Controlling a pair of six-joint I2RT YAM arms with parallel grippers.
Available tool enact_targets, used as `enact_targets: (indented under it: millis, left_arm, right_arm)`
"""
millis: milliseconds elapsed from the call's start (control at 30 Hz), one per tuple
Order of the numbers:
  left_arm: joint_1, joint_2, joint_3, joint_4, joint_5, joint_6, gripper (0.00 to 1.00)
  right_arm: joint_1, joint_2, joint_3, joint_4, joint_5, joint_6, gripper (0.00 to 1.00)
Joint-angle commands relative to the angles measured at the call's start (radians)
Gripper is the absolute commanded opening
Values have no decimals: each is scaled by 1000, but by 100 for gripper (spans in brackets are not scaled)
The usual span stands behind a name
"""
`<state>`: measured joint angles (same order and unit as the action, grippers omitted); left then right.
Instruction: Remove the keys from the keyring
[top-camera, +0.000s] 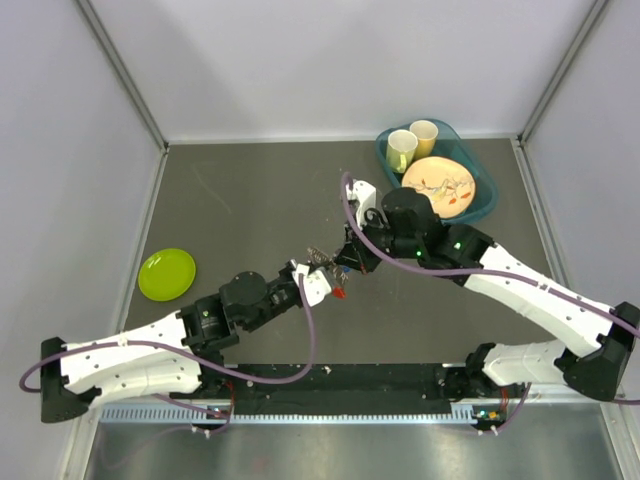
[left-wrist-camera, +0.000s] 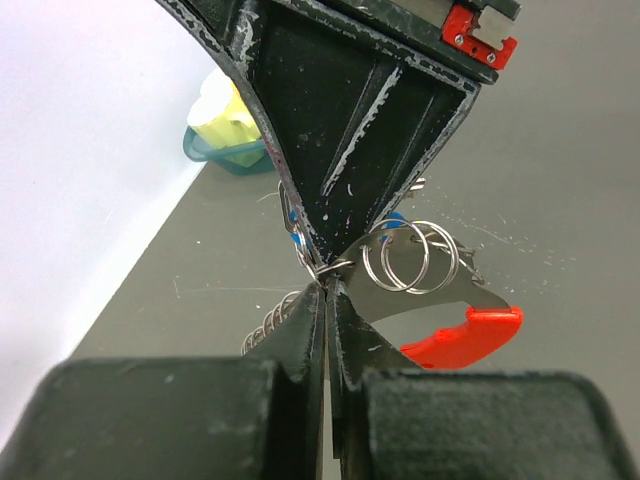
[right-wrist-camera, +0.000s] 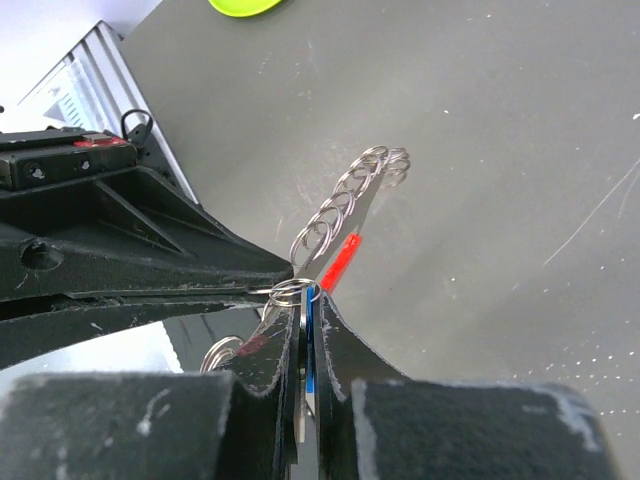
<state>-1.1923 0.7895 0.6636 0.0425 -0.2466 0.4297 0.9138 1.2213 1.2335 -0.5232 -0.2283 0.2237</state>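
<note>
Left gripper (left-wrist-camera: 327, 292) is closed on the thin, probably slippery keyring (left-wrist-camera: 340, 266); right gripper (right-wrist-camera: 308, 305) clamps the light, stiff blue key (right-wrist-camera: 310, 350) by its head.

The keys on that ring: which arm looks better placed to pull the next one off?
Probably the right. The right gripper is shut on the blue key, so it could work that key off, while the left gripper pinches the keyring and steadies it. The red part is the keyring's grip.

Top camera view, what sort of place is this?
Probably a robot lab test cell: grey table boxed in by white panels, with staged props like a green plate and teal tub.
</note>
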Motion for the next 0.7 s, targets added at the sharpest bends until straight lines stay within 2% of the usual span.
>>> enact_targets:
  millis: [0,367,667]
  left_arm:
    - [-30,-27,-2,82,105,4,0]
    - [-30,-58,-16,79,124,-3,0]
    - [-30,-3,-10,95,101,9,0]
  right_arm:
    - [-36,3,43,100,-26,37,0]
    - [-72,29,17,98,-43,63,0]
    - [-46,17,66,124,-181,112,0]
